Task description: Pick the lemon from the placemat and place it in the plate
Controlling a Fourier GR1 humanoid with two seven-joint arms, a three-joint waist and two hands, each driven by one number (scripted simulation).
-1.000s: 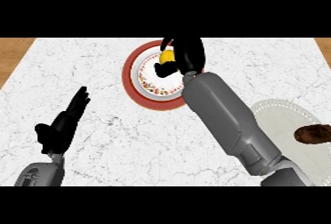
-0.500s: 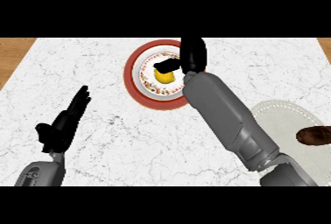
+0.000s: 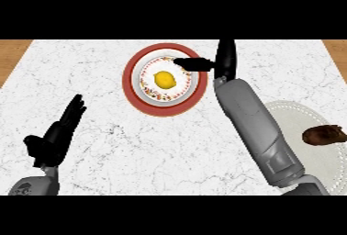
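White marble table, wood at corners. Lemon lies in middle of red-rimmed plate, free of both hands. Right robot hand released, fingers straight, thumb over plate's upper right edge. Left robot hand open, resting lower left. Placemat at right carries brown item.

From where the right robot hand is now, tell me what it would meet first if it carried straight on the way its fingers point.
Nothing, as far as the head view shows: the right robot hand points up-view past the red-rimmed round plate holding the yellow lemon, toward the white marble counter's far edge. Depth is unclear.
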